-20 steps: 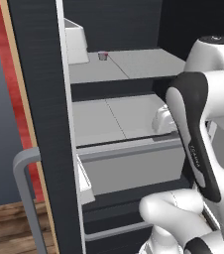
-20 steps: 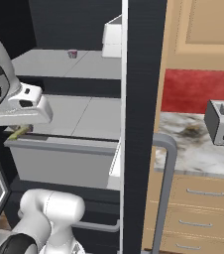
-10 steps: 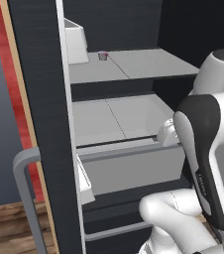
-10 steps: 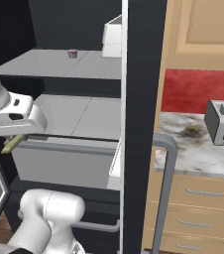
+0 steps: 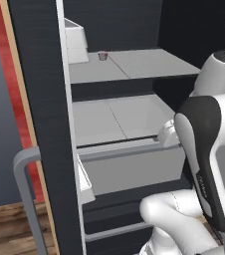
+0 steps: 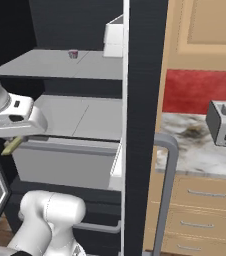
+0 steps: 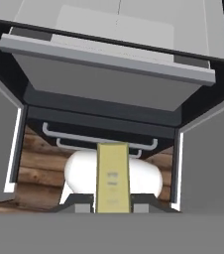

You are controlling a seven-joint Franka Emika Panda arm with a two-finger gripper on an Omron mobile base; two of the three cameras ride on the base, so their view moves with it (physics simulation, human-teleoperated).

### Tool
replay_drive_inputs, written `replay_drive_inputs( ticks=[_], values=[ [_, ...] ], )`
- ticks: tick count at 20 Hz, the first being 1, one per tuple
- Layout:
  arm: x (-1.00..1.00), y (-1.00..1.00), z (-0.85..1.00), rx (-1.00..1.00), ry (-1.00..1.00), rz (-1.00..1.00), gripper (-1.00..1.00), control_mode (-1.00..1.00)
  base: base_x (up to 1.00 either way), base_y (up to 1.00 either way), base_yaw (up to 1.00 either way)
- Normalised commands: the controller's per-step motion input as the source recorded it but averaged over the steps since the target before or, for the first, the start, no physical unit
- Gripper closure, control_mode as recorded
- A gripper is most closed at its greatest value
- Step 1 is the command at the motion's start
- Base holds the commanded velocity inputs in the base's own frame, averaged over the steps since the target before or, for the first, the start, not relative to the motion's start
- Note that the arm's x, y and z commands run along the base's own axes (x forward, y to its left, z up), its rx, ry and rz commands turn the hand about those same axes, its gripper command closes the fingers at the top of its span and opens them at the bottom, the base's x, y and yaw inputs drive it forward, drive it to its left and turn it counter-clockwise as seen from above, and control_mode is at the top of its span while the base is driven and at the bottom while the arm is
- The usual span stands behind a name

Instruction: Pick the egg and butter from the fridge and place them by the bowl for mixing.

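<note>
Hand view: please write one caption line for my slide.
The shut gripper holds the butter outside the open fridge.

A: What is being hidden in the right base view?

B: Most of the butter (image 6: 12, 145) is being covered by the white hand; one end is being shown. The small cup-like thing (image 6: 73, 54) is being rendered too small to identify.

A: And in the hand view?

B: The butter's lower end (image 7: 112, 179) is being cut off at the bottom, and the jaws' contact is being obscured.

Even flat light, sharp, faint shadows
</note>
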Motion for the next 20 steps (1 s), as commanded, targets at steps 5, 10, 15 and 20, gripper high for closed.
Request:
replay_drive_inputs(
  ticks=[5,10,15,20],
  values=[
    [0.0,0.0,0.0,0.0,0.0,0.0,1.0,1.0,-0.52,0.01,-0.03],
    [0.0,0.0,0.0,0.0,0.0,0.0,1.0,1.0,-0.4,0.06,-0.02],
    [0.0,0.0,0.0,0.0,0.0,0.0,1.0,1.0,-0.2,0.31,0.0],
    [0.0,0.0,0.0,0.0,0.0,0.0,1.0,1.0,-0.22,0.48,0.0]
  ],
)
